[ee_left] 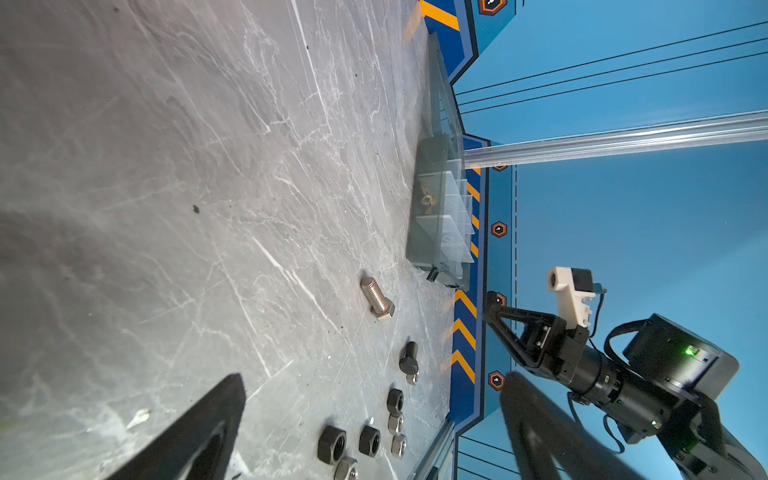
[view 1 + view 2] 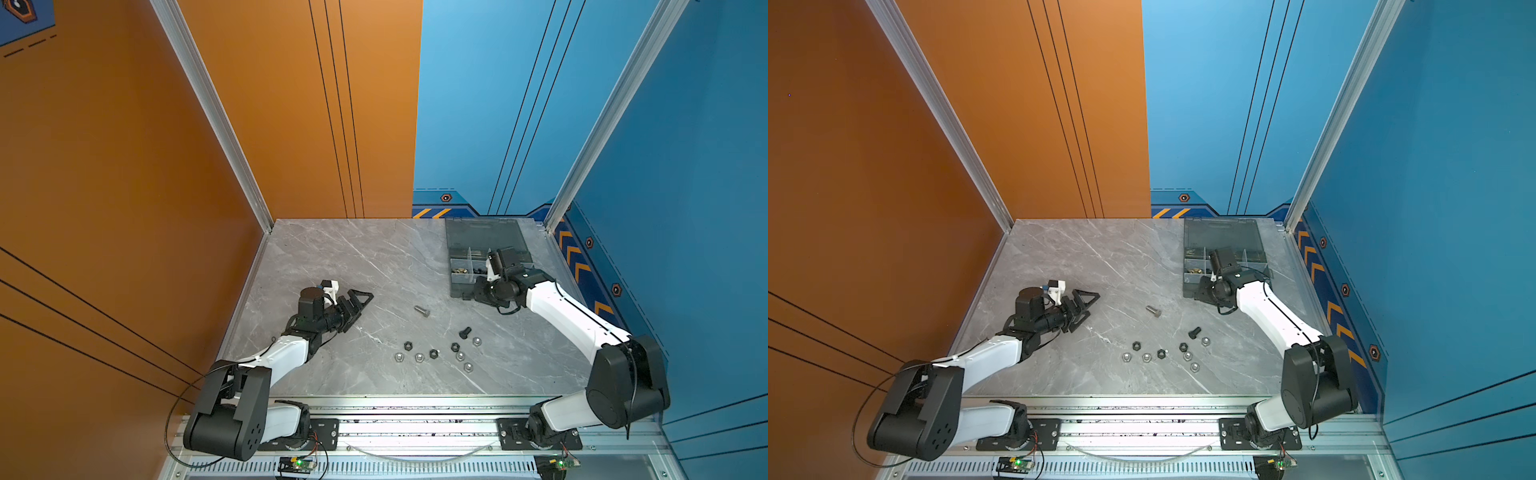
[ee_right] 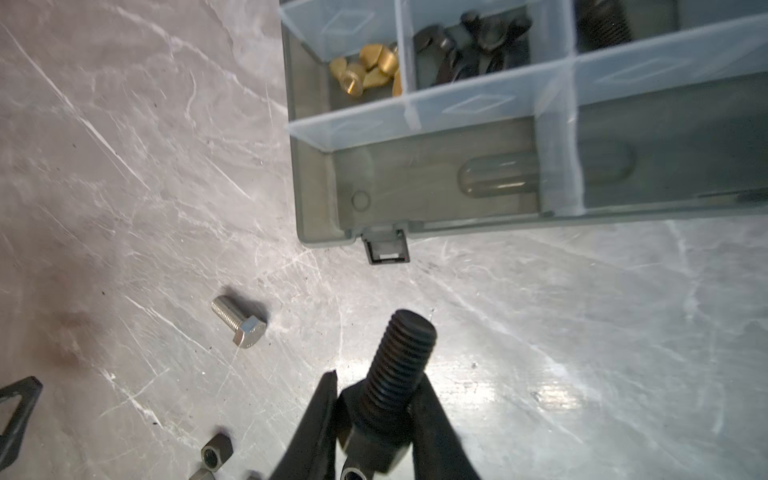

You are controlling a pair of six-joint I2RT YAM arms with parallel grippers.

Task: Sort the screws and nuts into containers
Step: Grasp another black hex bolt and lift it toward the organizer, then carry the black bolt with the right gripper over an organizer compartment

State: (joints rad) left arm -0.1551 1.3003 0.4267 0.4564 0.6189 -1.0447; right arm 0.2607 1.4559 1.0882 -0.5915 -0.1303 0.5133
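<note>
My right gripper is shut on the hex head of a short black screw, whose threaded shaft points toward the smoky-grey organiser box. In both top views this gripper hovers at the box's near edge. The containers hold brass nuts, black wing nuts and a black screw. On the table lie a silver screw, a black screw and several silver and black nuts. My left gripper rests open and empty to the left of them.
The box's lid lies open flat toward the back wall. The marble table ends at an aluminium rail in front and at the cell walls on both sides. The box's latch sticks out of its near wall.
</note>
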